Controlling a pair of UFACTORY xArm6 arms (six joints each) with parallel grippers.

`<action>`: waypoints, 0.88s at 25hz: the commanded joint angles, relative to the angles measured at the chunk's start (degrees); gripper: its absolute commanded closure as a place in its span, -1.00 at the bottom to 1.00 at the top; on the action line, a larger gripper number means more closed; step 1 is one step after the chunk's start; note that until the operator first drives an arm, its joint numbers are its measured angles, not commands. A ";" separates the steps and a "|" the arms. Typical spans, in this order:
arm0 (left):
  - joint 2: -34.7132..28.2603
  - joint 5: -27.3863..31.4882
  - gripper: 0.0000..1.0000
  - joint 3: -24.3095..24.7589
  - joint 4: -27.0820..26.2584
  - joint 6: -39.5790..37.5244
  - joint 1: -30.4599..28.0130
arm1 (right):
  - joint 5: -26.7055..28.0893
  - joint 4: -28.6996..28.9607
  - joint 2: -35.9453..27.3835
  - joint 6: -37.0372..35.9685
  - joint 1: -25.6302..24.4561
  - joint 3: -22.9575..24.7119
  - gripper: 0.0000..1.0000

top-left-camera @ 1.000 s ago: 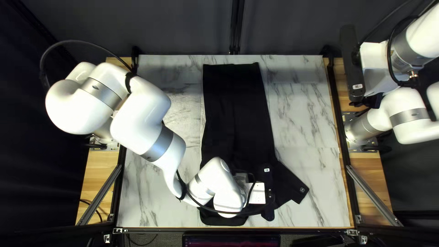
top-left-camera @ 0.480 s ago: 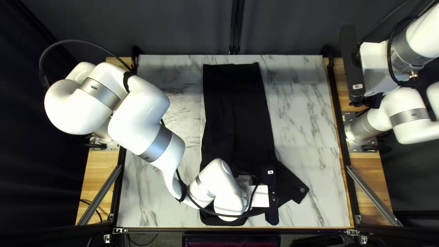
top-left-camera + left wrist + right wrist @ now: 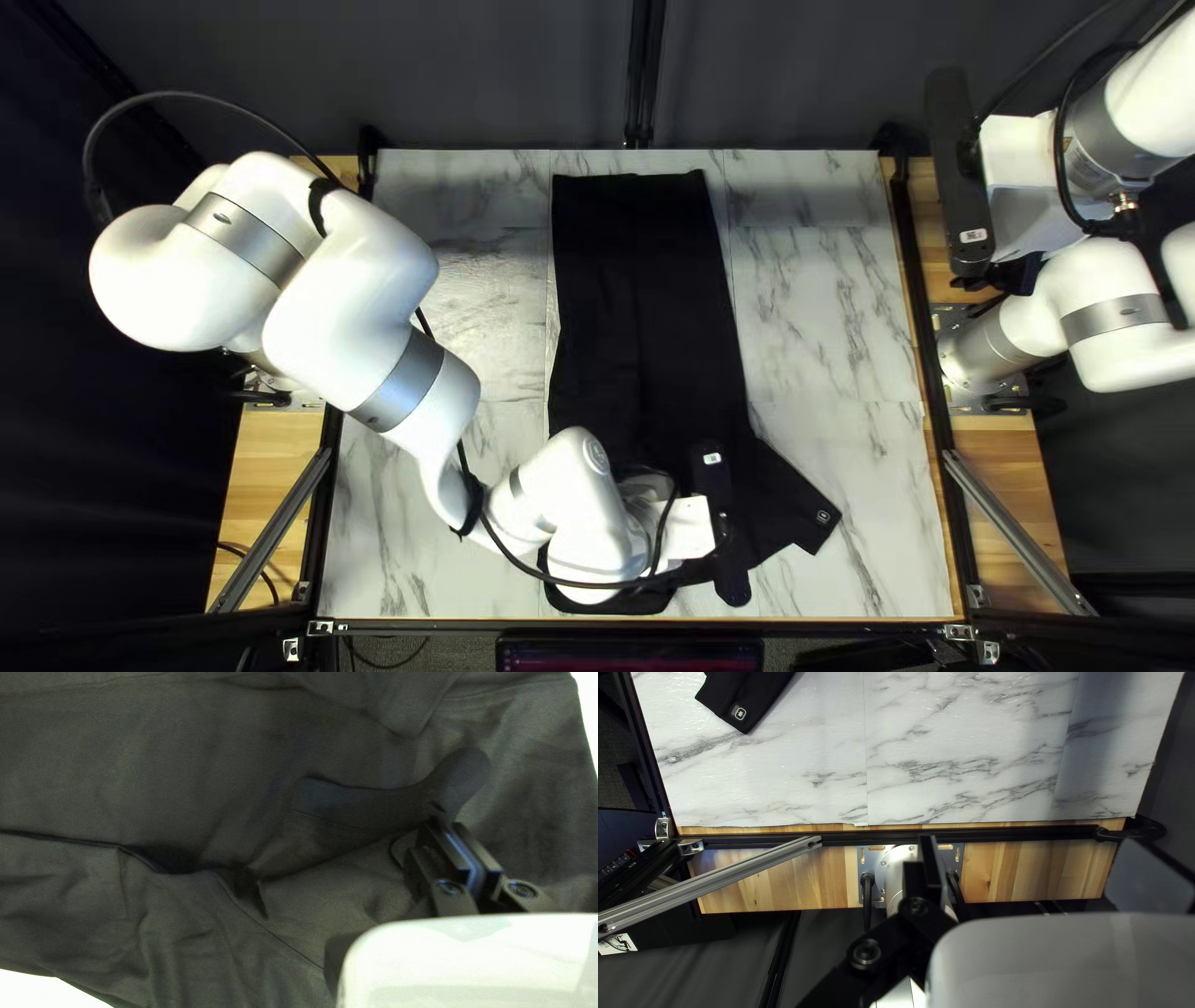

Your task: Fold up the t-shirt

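Observation:
The black t-shirt [image 3: 647, 286] lies lengthwise on the table as a long strip, a sleeve slanting out at the near right. Over its near part is my left gripper [image 3: 717, 529], seen from above with its fingertips hidden. In the left wrist view, my left gripper [image 3: 461, 852] holds its fingers close together on a thin fold of the t-shirt [image 3: 187, 784], with wrinkled cloth around. My right gripper [image 3: 1011, 274] is raised over the table's right edge, away from the shirt. Its fingers stand wide apart in the right wrist view, where my right gripper [image 3: 1039, 868] has nothing between them.
Marble-patterned table surface [image 3: 828, 324] shows on both sides of the shirt. A slanted metal bar [image 3: 1015, 529] stands beyond the right edge. My left arm [image 3: 374, 336] crosses the near left of the table.
My left gripper shifted slightly right and nearer, then back left and a little toward the far edge. The left arm's upper links swung left. My right arm stayed still.

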 commanded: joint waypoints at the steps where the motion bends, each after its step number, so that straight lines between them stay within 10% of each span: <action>1: -3.32 4.84 1.00 2.76 0.15 -5.66 -2.11 | 0.00 0.00 0.00 0.00 0.00 0.00 -1.00; 22: -2.60 10.31 1.00 1.42 -2.97 -7.35 -3.47 | 0.00 0.00 0.00 0.00 0.00 0.00 -1.00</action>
